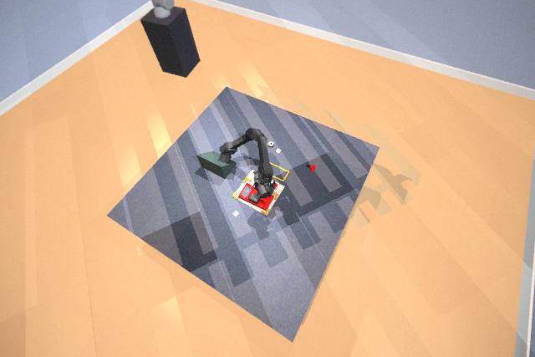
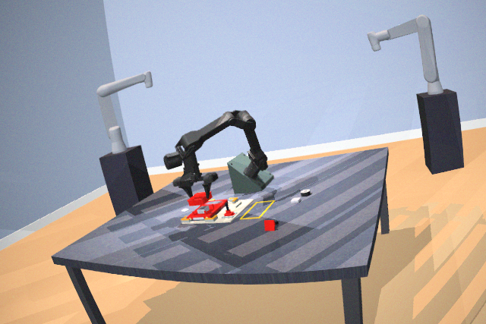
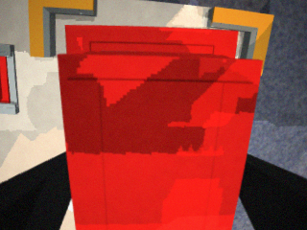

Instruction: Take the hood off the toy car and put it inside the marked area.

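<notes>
The red hood (image 2: 200, 198) (image 3: 158, 120) is raised a little above the red toy car (image 2: 218, 205), over its end beneath the arm. My gripper (image 2: 200, 196) (image 3: 155, 160) points down and is shut on the hood, one black finger at each side. The car sits on a cream board (image 2: 246, 204) (image 3: 40, 96) with orange corner brackets. The marked area, a yellow outline (image 1: 279, 167) (image 2: 250, 218), lies on the table beside the board. In the top view the arm hides the fingertips and much of the hood.
A red block (image 1: 313, 167) (image 2: 269, 224) lies beyond the outline. A small white block (image 1: 277, 150) (image 2: 295, 199) and a wheel (image 1: 271, 144) (image 2: 305, 192) lie nearby. A red piece (image 2: 228, 213) with a dark upright stem stands on the board. A green wedge (image 1: 213, 163) (image 2: 239, 179) stands at the arm's base.
</notes>
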Controlling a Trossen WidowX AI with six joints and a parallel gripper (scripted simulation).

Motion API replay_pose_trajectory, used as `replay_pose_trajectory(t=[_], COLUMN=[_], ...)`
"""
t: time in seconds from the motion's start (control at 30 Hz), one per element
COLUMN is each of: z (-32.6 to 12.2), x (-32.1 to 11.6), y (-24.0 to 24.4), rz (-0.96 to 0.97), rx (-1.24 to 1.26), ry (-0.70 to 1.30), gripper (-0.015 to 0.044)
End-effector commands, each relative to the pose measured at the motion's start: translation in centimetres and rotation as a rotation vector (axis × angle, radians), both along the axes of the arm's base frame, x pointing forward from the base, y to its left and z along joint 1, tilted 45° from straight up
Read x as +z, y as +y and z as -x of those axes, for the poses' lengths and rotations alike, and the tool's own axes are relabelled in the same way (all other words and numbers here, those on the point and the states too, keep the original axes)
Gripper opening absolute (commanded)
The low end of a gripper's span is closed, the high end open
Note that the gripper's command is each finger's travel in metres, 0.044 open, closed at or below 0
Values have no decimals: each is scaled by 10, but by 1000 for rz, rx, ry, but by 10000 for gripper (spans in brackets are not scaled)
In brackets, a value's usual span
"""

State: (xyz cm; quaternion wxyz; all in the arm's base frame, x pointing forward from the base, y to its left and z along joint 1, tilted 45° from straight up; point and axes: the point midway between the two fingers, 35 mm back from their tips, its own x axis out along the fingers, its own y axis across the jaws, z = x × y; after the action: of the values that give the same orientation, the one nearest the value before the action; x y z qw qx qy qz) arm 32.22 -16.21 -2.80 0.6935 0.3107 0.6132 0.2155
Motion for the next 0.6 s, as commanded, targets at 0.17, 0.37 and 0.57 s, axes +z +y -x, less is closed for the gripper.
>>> replay_pose_trajectory(t=[0.17,0.37,0.57], z=[3,-3,-7], x=[15,36,60], y=[-14,2,22], rz=[4,8,12], rx=[-5,-6,-6], ry=[-3,-1,1], gripper=[0,0,0])
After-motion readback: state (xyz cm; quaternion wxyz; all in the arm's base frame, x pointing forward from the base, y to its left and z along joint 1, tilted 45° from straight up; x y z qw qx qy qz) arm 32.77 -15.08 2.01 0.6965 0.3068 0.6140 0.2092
